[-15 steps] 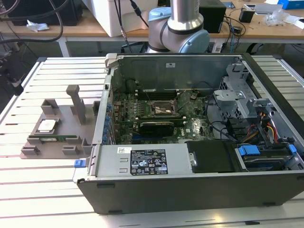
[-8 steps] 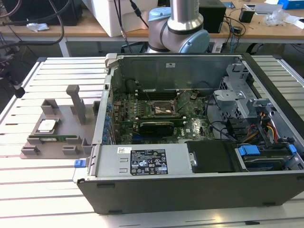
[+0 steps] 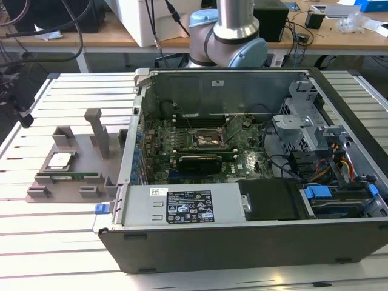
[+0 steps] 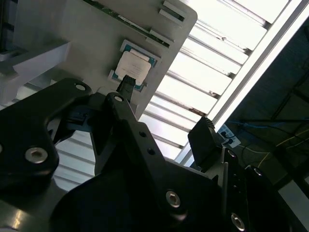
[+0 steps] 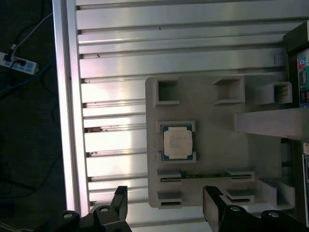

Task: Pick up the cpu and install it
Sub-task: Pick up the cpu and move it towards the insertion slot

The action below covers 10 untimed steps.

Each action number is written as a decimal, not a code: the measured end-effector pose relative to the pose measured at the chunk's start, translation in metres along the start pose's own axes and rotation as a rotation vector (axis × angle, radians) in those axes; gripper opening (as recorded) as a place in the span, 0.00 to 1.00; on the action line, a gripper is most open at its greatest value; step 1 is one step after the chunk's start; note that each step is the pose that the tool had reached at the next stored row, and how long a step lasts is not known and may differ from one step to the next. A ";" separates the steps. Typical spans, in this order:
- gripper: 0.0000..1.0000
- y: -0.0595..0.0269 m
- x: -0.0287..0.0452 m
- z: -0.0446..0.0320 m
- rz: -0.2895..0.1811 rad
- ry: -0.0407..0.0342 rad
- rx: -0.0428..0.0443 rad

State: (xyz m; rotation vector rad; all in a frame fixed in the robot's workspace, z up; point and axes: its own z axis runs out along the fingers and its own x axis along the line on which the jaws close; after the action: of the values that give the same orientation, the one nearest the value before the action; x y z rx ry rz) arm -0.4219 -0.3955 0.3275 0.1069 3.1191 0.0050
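Observation:
The cpu (image 3: 60, 160) is a small silver-topped square with a thin green edge. It lies flat in a recess of the grey holder tray (image 3: 54, 145), on the exterior view's left, beside the open computer case. In the first wrist view the cpu (image 5: 177, 141) sits in the middle of the tray, and my gripper (image 5: 166, 205) hangs above the tray's edge, open and holding nothing. Its two black fingers (image 5: 120, 203) stand wide apart, clear of the chip. In the second wrist view one fingertip (image 4: 126, 87) overlaps the cpu (image 4: 133, 67). The motherboard's socket (image 3: 203, 139) lies inside the case.
A long green memory stick (image 3: 70, 177) lies in a slot of the tray near the cpu. A tall grey post (image 3: 97, 130) rises from the tray. The case wall (image 3: 130, 151) stands right beside the tray. The slatted metal table (image 5: 116, 63) ends close by, with cables (image 5: 19, 63) on the floor beyond.

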 end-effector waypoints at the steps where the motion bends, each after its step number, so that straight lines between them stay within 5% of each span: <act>1: 0.72 0.0000 0.0000 0.0010 0.000 0.0001 0.0000; 10: 0.72 0.0000 0.0002 0.0094 0.000 0.0002 0.0001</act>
State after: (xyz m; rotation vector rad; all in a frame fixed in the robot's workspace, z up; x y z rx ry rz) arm -0.4219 -0.3955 0.3181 0.1069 3.1193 0.0048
